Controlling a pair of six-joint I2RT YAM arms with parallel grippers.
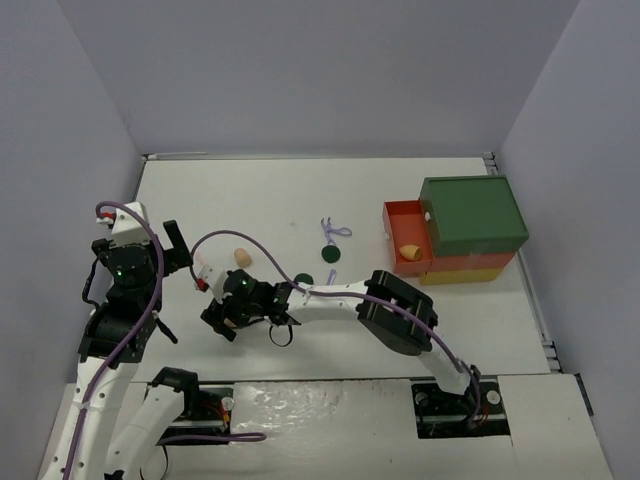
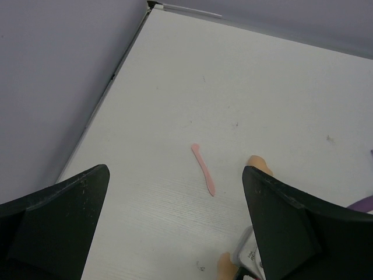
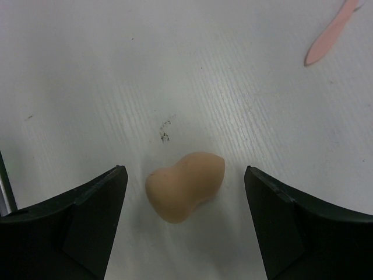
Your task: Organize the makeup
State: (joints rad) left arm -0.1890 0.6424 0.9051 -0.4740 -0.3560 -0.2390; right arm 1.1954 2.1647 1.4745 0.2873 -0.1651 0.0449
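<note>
White table [image 3: 175, 70]; tan, smooth, waisted sponge [image 3: 185, 186].

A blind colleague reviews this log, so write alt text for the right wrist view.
A tan peanut-shaped sponge lies on the white table between the open fingers of the right gripper, touching neither. The end of a pink stick shows at the top right corner.

White table [image 1: 400, 190], plain grey walls [image 1: 300, 70].
</note>
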